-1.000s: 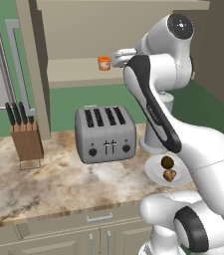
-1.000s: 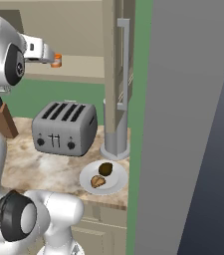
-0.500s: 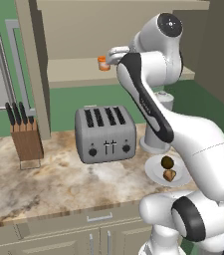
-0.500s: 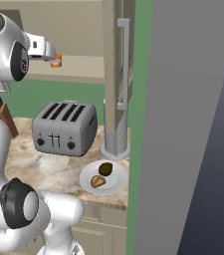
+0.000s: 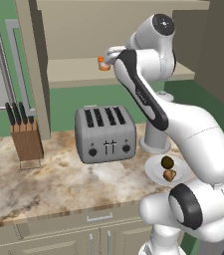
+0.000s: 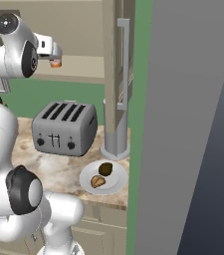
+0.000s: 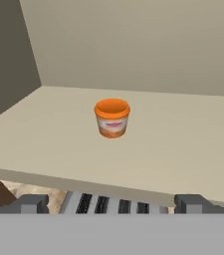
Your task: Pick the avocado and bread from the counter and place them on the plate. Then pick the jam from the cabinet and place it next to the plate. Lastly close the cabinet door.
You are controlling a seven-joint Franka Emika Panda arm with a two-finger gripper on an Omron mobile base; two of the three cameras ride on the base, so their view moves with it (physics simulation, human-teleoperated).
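Beige cabinet shelf bears the jam upright.

Base views behind arm, left and right, sharing toaster; hand view close on jam

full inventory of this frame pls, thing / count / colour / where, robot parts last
jam: 1, orange jar with a paler band, upright on the cabinet shelf, ahead of the gripper
cabinet: 1, beige, on the wall above the counter, door open
avocado: 1, dark olive-brown, on the plate
bread: 1, tan-brown, on the plate beside the avocado
plate: 1, white, on the counter right of the toaster
toaster: 1, grey, four slots, on the counter
knife block: 1, brown wood with dark handles, counter left of the toaster
counter: 1, beige-brown marbled
gripper: 1, dark fingertips, open, at the shelf edge, apart from the jam
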